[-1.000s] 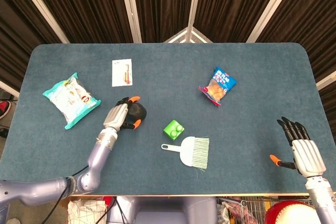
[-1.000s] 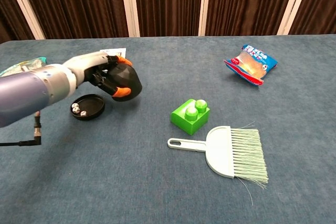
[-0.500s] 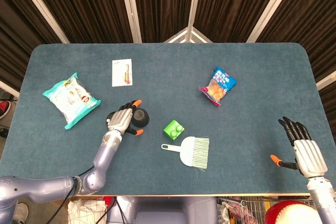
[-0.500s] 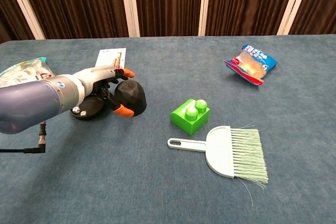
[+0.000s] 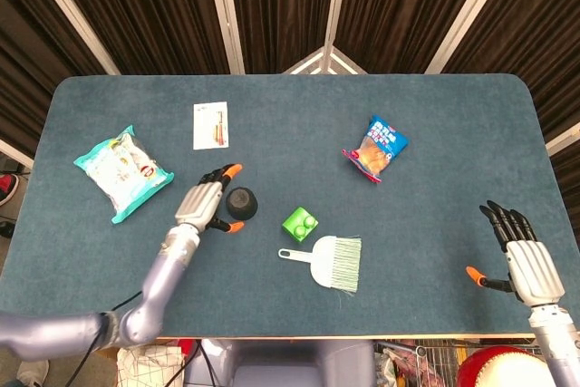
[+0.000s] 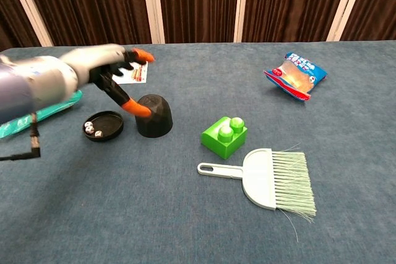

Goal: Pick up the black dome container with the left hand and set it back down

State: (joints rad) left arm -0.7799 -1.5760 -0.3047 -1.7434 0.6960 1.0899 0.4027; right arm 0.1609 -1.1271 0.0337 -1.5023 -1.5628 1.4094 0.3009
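Observation:
The black dome container (image 5: pixel 241 203) (image 6: pixel 154 115) stands on the table, left of centre, with its rim down. My left hand (image 5: pixel 205 202) (image 6: pixel 114 73) hovers just to its left and above it, fingers spread apart and holding nothing. An orange fingertip (image 6: pixel 136 109) comes close to the dome's left side. My right hand (image 5: pixel 523 260) is at the table's front right edge, fingers stretched out and empty; the chest view does not show it.
A black round lid with small dice (image 6: pixel 103 125) lies left of the dome. A green brick (image 6: pixel 224 136) and a dustpan brush (image 6: pixel 272 179) lie to the right. A teal snack bag (image 5: pixel 122 172), a card (image 5: pixel 210 125) and a blue snack bag (image 5: pixel 377 149) lie farther off.
The left hand lowered the dome onto the table, let go of it, and has lifted up and back to the left with its fingers spread. The right hand stayed put.

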